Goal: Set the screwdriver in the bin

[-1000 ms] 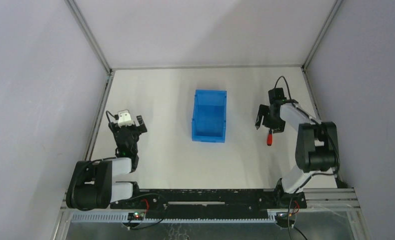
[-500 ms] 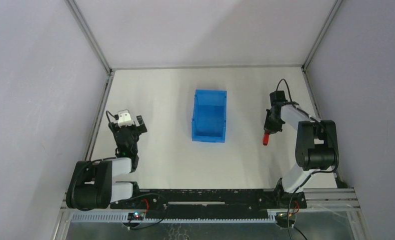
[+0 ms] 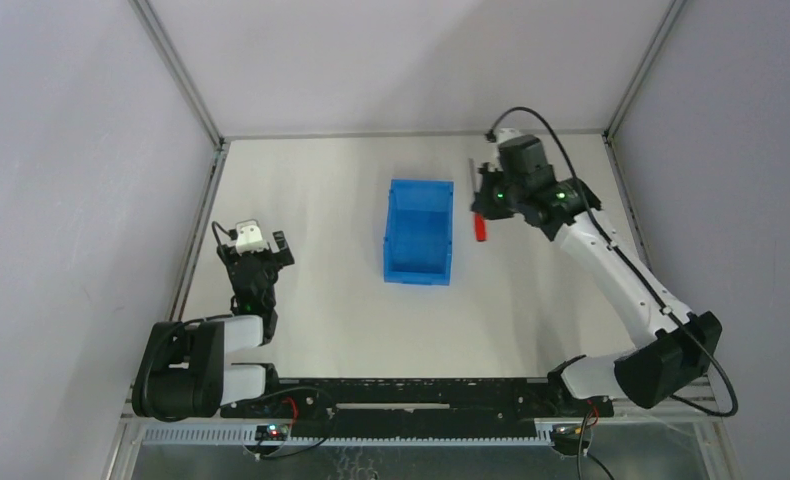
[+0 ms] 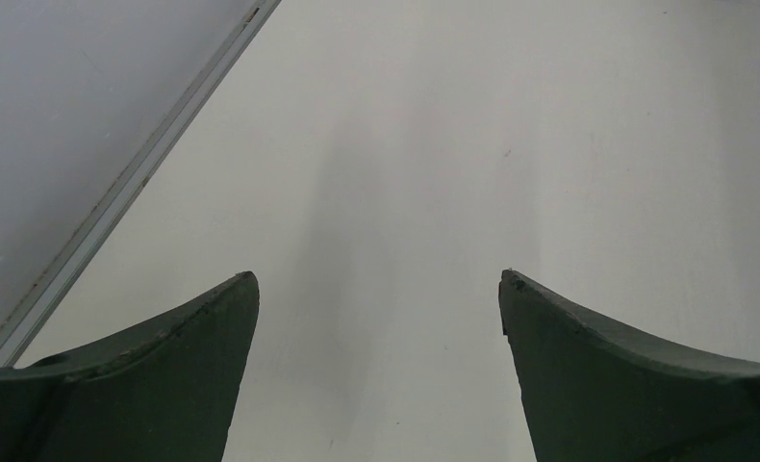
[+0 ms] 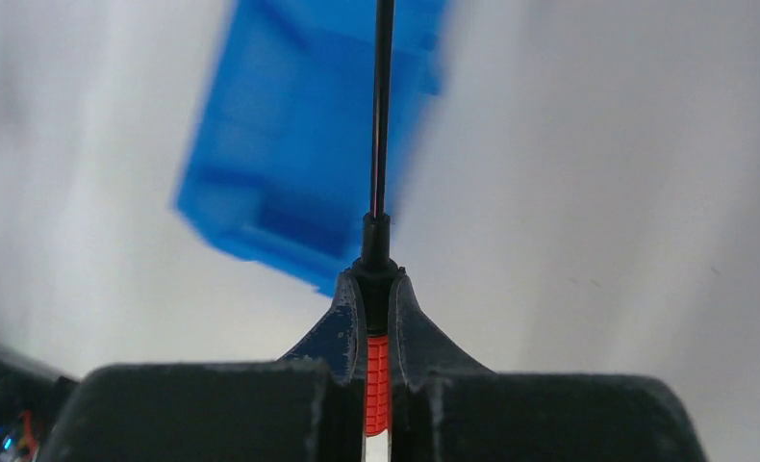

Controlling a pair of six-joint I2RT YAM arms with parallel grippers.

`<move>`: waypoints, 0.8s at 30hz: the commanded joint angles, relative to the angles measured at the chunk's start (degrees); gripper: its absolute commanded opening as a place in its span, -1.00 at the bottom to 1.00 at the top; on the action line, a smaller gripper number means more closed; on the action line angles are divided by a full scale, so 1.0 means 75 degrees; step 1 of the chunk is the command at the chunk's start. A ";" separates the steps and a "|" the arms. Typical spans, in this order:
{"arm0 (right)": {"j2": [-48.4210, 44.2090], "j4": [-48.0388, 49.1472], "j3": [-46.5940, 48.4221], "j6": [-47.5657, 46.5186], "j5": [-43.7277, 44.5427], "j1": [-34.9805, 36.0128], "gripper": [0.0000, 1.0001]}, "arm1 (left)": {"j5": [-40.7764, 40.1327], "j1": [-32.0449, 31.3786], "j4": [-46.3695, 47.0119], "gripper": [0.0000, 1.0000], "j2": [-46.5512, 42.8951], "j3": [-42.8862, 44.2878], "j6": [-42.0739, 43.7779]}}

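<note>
The blue bin stands in the middle of the table, also blurred in the right wrist view as the bin. My right gripper hangs in the air just right of the bin's far end, shut on the screwdriver. Between the fingers shows the red handle of the screwdriver; its thin dark shaft points ahead over the bin. My left gripper rests at the left, open, with only bare table between its fingers.
Grey enclosure walls stand on the left, right and back. A metal frame strip runs along the table's left edge, another strip along the right. The black base rail crosses the near edge.
My right gripper shut on the screwdriver, lifted it off the table and carried it up and left toward the bin. The left arm has stayed still.
</note>
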 commanded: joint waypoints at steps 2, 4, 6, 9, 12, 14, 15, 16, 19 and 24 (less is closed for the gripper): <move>0.0966 -0.0472 0.1313 -0.0209 0.0328 0.1638 -0.98 | 0.0034 0.0051 0.0528 1.00 -0.0099 0.0301 0.0079; 0.1506 -0.0521 0.1925 -0.0112 0.0595 0.2014 -0.97 | 0.0037 0.0051 0.0528 1.00 -0.0094 0.0309 0.0077; 0.2207 -0.0647 0.2466 0.0184 0.1136 0.2298 -0.97 | 0.0029 0.0051 0.0528 1.00 -0.0094 0.0310 0.0077; 0.3042 -0.0916 0.3060 0.0543 0.1641 0.2615 -0.96 | 0.0036 0.0051 0.0528 1.00 -0.0094 0.0302 0.0077; 0.3919 -0.0862 0.3124 0.1173 0.2008 0.2686 -0.95 | 0.0035 0.0051 0.0528 1.00 -0.0094 0.0301 0.0077; 0.4184 -0.0493 0.2898 0.1253 0.2111 0.2690 -0.92 | 0.0037 0.0051 0.0528 1.00 -0.0094 0.0310 0.0077; 0.4303 -0.0304 0.2774 0.1191 0.2075 0.2689 -0.91 | 0.0027 0.0051 0.0528 1.00 -0.0095 0.0303 0.0077; 0.4423 -0.0144 0.2688 0.1151 0.2060 0.2691 -0.89 | 0.0031 0.0051 0.0528 1.00 -0.0094 0.0308 0.0077; 0.4834 0.0006 0.2645 0.1107 0.2041 0.2689 -0.82 | 0.0037 0.0051 0.0528 1.00 -0.0097 0.0302 0.0077; 0.5092 -0.0078 0.2602 0.1211 0.2334 0.2678 -0.45 | 0.0034 0.0051 0.0528 1.00 -0.0100 0.0310 0.0077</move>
